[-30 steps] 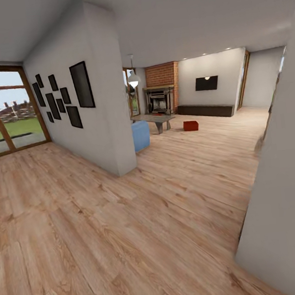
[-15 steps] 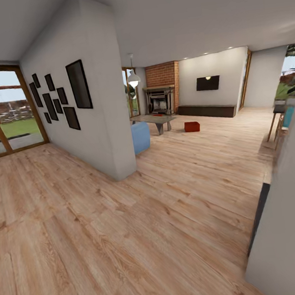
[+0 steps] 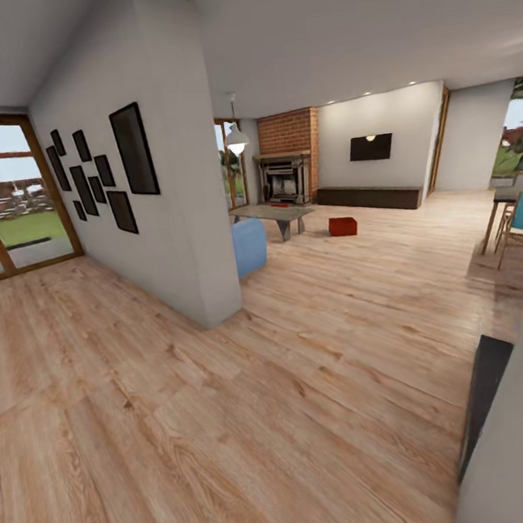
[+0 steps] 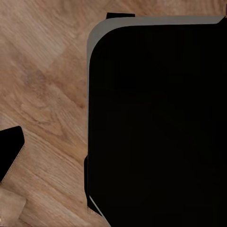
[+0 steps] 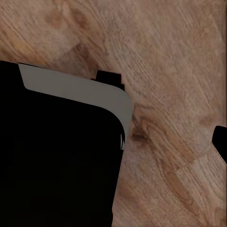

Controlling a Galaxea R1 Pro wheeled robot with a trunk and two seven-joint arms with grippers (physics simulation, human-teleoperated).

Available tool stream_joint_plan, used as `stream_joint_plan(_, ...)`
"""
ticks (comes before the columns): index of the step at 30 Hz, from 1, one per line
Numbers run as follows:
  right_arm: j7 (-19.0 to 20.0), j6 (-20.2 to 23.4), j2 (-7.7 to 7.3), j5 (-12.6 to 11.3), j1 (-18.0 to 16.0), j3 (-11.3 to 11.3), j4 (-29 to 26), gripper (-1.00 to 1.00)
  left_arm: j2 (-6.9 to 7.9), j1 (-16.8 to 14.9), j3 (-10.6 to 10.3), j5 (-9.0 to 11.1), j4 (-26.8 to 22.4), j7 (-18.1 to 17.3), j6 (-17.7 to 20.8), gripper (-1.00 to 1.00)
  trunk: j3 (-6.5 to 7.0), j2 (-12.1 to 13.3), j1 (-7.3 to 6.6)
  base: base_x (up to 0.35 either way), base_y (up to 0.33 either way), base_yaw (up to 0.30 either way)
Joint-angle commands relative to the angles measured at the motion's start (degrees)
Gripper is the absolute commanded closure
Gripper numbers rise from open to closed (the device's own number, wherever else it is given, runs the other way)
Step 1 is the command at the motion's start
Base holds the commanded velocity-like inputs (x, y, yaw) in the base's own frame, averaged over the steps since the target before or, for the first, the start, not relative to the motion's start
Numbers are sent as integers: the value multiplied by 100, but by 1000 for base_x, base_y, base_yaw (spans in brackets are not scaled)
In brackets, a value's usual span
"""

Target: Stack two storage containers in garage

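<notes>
One storage container [image 3: 342, 225] sits on the living room's wood floor [image 3: 228, 395] to the right of the glass table [image 3: 272, 211]. Whether my pincers are open, I cannot tell.

Bright, even daylight from the glass doors [image 3: 7, 201], soft shadows, wide-angle stretching at edges, mild blur.
</notes>
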Motion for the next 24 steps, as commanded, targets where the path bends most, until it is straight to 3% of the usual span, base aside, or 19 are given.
stream_joint_plan(1,32,-23,3,-60,-3,49,15,-100,0,1,12,14,-5,8,-6,-100,-5,-2,3,320,0,0)
stream_joint_plan(24,33,-26,3,-36,-3,82,15,-100,1,1,12,9,-8,8,-6,-100,-5,-2,3,320,0,0)
